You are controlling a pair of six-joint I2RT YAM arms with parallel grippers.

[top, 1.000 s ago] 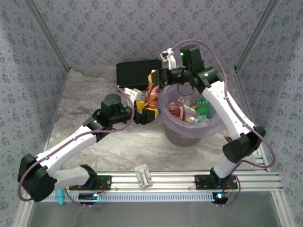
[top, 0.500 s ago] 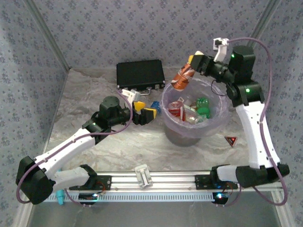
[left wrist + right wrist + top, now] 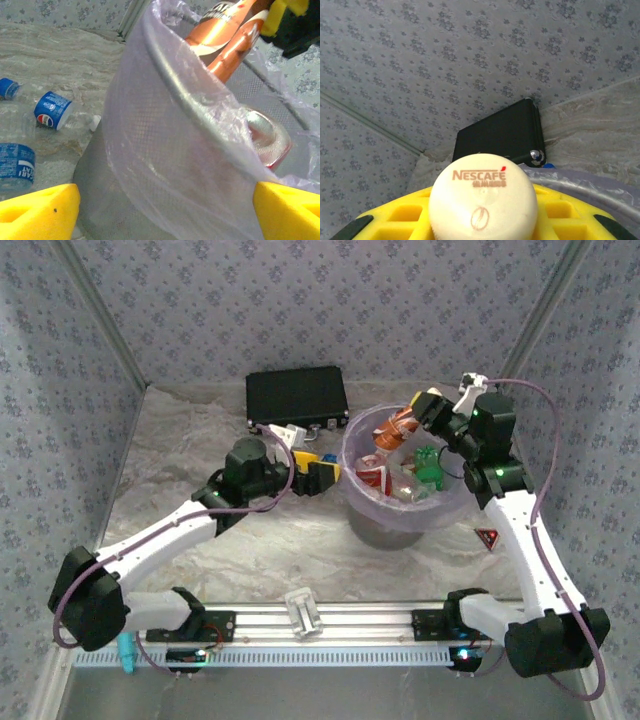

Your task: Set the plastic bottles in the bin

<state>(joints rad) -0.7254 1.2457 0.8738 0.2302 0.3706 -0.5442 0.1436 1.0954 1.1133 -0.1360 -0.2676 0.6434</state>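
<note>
The bin [image 3: 385, 525] is a grey bucket lined with a lavender bag, standing right of centre. A red can and a green [image 3: 430, 465] plastic bottle lie inside it. My right gripper [image 3: 425, 410] is shut on an orange-labelled bottle [image 3: 400, 428], held tilted over the bin's far rim. The right wrist view shows that bottle's white cap [image 3: 482, 197] between the yellow fingers [image 3: 560, 210]. My left gripper [image 3: 315, 472] stands open at the bin's left side, with nothing between its fingers and the bin wall [image 3: 115, 165] close in front. Blue-labelled bottles [image 3: 52, 109] lie on the table left of the bin.
A flat black case [image 3: 297, 395] sits at the back behind the bin. A white clip-like block [image 3: 303, 612] lies by the front rail. A red triangle marker [image 3: 487, 537] is on the table right of the bin. Patterned walls close in three sides.
My right arm has swung the orange-labelled bottle from beside the black case rightward over the bin. My left gripper has edged back and right, toward the bin.
</note>
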